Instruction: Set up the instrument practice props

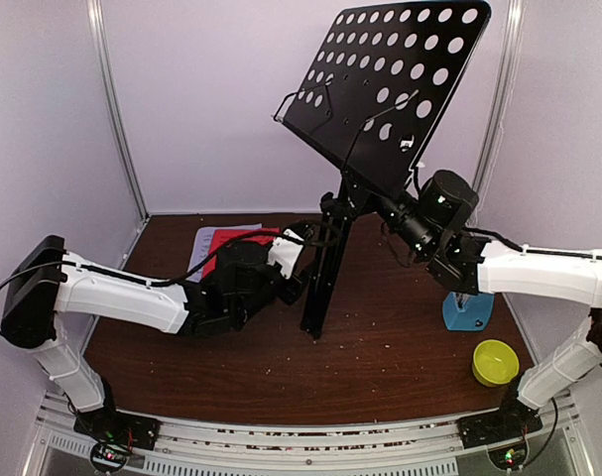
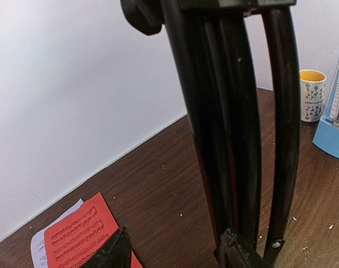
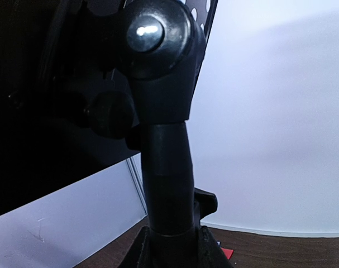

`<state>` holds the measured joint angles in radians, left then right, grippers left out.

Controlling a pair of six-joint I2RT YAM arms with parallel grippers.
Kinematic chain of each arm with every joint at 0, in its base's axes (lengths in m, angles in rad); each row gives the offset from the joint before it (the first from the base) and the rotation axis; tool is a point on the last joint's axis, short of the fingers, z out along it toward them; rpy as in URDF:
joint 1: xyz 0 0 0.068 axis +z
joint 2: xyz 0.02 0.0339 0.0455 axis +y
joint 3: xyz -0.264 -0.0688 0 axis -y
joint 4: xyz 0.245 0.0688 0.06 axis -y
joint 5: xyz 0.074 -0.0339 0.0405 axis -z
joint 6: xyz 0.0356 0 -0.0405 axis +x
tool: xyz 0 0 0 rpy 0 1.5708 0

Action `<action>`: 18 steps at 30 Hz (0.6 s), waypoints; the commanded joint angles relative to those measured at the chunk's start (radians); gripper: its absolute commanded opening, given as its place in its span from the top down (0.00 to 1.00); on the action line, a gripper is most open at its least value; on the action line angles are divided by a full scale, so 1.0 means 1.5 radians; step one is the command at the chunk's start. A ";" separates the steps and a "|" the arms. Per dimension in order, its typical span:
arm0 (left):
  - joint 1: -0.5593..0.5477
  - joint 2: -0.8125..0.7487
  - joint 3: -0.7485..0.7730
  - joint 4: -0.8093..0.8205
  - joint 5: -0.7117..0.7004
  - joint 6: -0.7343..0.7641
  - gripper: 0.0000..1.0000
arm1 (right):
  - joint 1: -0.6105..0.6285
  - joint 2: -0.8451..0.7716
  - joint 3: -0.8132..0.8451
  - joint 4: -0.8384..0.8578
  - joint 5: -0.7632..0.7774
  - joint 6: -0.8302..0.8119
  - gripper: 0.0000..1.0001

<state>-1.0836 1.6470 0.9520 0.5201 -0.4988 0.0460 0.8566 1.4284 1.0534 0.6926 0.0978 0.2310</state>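
**Top external view.** The music stand (image 1: 330,124) is upright at mid-surface (image 1: 380,362). Its tripod legs are folded against the post and its perforated desk is tilted high at the rear. The right tool (image 1: 393,213) is clenched on the post just beneath the desk. Its arm reaches in from the right with the forearm level. The left arm lies low with the elbow bent, and the left tool (image 1: 299,278) is at the folded legs. The metronome (image 1: 469,315) sits behind the right forearm, with a yellow bowl (image 1: 495,362) near it.

**Left wrist view.** The folded legs fill the frame. The tool is released: one fingertip (image 2: 116,251) is clear of the legs and the other is at their foot. The red sheet (image 2: 80,234) overlaps the white sheet (image 2: 38,245) near the wall. A mug (image 2: 313,95) stands beside the metronome.

**Right wrist view.** Both fingers press the post below the tilt joint.

**Handling.** The stand is judged to be rigid metal, top-heavy, and unsteady while its legs are folded. The post is the best place to steady it, and a single leg is the best place to grip when spreading the tripod.
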 commanded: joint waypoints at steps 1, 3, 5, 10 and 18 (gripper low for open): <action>0.002 0.014 0.005 0.071 -0.007 -0.011 0.43 | 0.027 -0.067 0.023 0.198 0.030 0.002 1.00; 0.002 0.016 0.001 0.090 0.006 -0.009 0.42 | 0.032 -0.064 0.022 0.202 0.037 0.000 1.00; 0.002 0.023 0.006 0.092 0.013 -0.006 0.42 | 0.037 -0.063 0.023 0.205 0.046 -0.005 1.00; 0.002 0.046 0.024 0.096 -0.018 -0.023 0.42 | 0.050 -0.060 0.024 0.202 0.066 -0.012 1.00; 0.002 0.089 0.064 0.095 -0.140 -0.030 0.49 | 0.074 -0.069 0.027 0.178 0.117 -0.031 1.00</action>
<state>-1.0847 1.7500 0.9955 0.6060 -0.5911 0.0151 0.9348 1.4269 1.0473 0.7143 0.2375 0.1612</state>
